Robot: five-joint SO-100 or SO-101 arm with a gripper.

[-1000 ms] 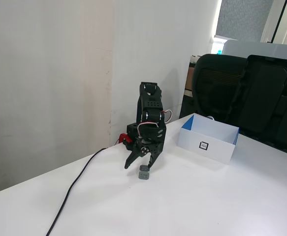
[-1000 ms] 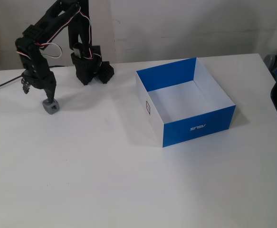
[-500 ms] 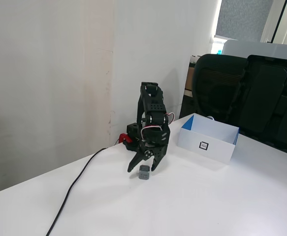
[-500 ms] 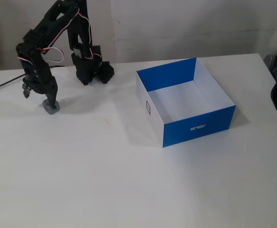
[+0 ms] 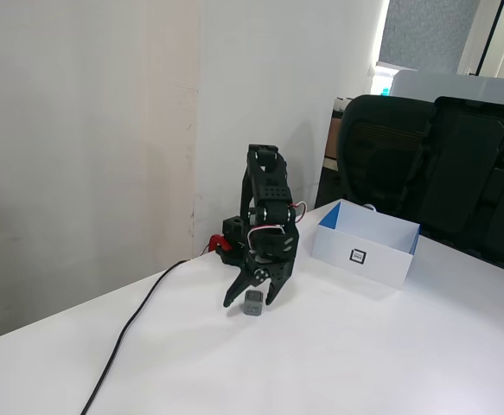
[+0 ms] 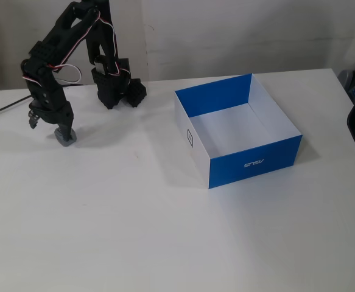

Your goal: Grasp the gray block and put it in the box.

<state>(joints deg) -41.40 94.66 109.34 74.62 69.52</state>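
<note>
While the arm bends low from its base, the gripper (image 5: 252, 297) has sunk further than it was a second ago, so that its two black fingers now stand spread to either side of the gray block (image 5: 252, 303) instead of hanging just above it. In the other fixed view the gripper (image 6: 50, 125) sits right over the gray block (image 6: 65, 137), one finger resting against the block's top edge and the other off at nine o'clock from it. The jaws are parted, not clamped; nothing is held yet. To my eye that means the approach is nearly done and the squeeze is what comes next, though I can't say whether the block sits squarely between the fingers.

The block itself is a small cube, mid-gray, with a paler top face and darker sides, sitting flat on the white table (image 6: 165, 243). From the block, the box (image 6: 254, 161) lies at about three o'clock and well apart: white and blue outside, mostly white inside, open and empty, with a small square tag on its side wall.
</note>
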